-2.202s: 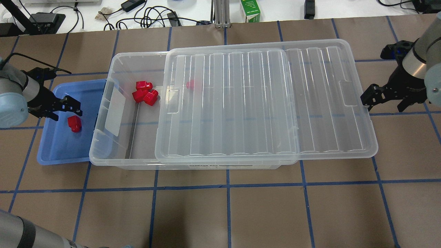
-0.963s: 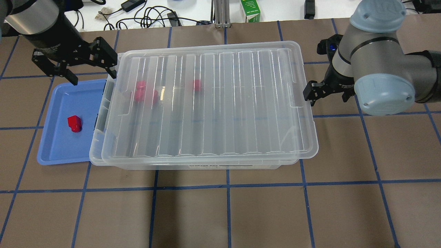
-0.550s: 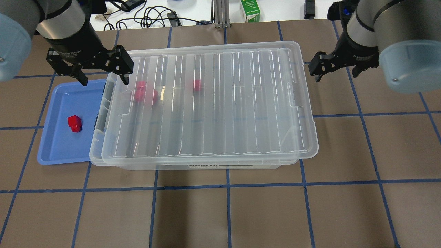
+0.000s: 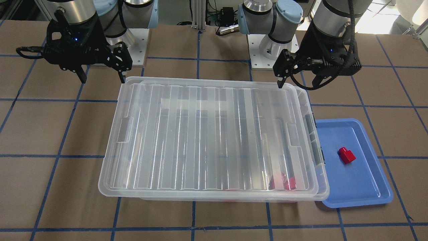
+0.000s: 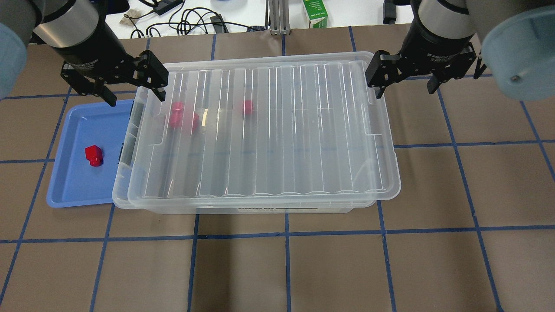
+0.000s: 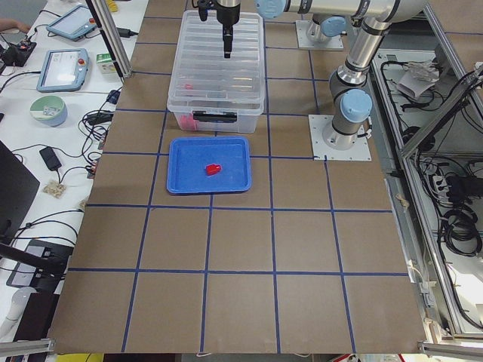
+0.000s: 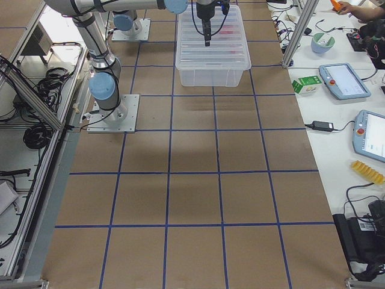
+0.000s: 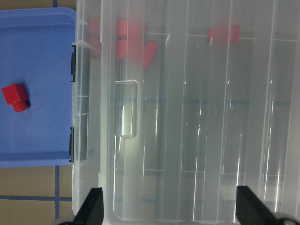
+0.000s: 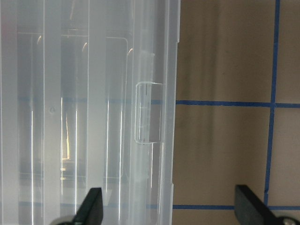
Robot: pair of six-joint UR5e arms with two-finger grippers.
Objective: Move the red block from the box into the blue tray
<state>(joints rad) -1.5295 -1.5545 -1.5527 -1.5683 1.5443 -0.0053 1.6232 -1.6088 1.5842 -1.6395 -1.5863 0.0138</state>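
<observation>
You have the red block [image 5: 93, 156] lying alone in the blue tray [image 5: 78, 186], which sits flat on the surface [image 5: 329, 268] against one short end of the box [image 5: 217, 210], its edge tucked under the box's rim. The ribbed clear lid [image 5: 269, 130] covers the box, slid a little toward the end away from the tray, so a strip of the box's rim and its dark latch [image 4: 321, 157] show at the tray end. Through the lid you can see a blurred cluster of other red blocks [image 5: 184, 118] inside near the tray end, and a single red piece [image 5: 247, 107] further along toward the box's middle. Your left pincer [image 5: 136, 99] hangs wide and empty above the box's far corner at the tray end, one finger over the lid and the other over the tray's far edge. Your right pincer [image 5: 406, 92] is also wide and empty, above the box's opposite far corner, one finger at the lid's edge and the other over bare surface. Beyond the box's far side lie cables and a green carton [image 5: 315, 14].
</observation>
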